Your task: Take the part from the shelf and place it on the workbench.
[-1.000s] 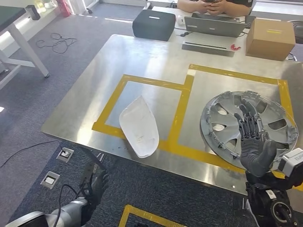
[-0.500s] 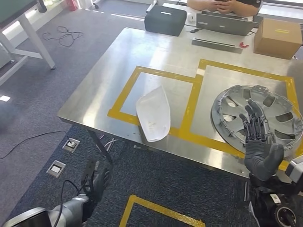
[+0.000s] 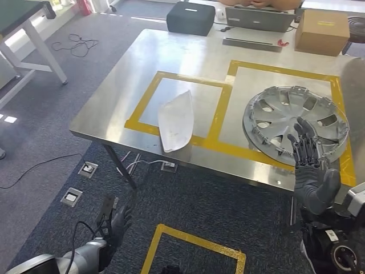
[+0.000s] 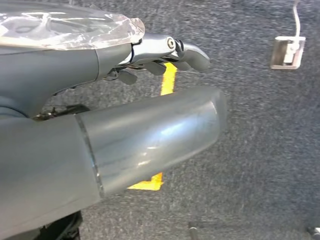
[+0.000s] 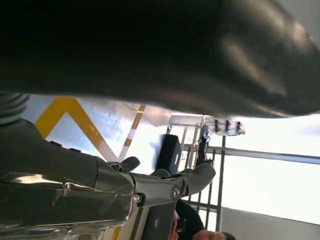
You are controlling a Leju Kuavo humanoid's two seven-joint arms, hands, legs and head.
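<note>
A silver wheel cover (image 3: pixel 275 117) lies flat on the steel workbench (image 3: pixel 129 74), inside the right yellow-taped square. My right hand (image 3: pixel 312 171) is raised at the near edge of the bench, in front of the cover, fingers spread and holding nothing. The right wrist view shows its fingers (image 5: pixel 162 185) stretched out with nothing in them. A white curved shell part (image 3: pixel 175 120) lies across the near tape line of the left square. My left hand (image 3: pixel 115 224) hangs low over the carpet; its fingers (image 4: pixel 166 50) hold nothing.
At the far side of the bench stand a black case (image 3: pixel 191 18), a laptop (image 3: pixel 258 17) and a cardboard box (image 3: pixel 323 31), with a person seated behind them. Floor sockets (image 3: pixel 88 169) and cables lie by the bench leg. Yellow tape (image 3: pixel 194 242) marks the carpet.
The whole picture has shifted, so the camera moved: the bench now sits farther away and more carpet shows. My right hand stays raised and spread; the left arm still hangs.
</note>
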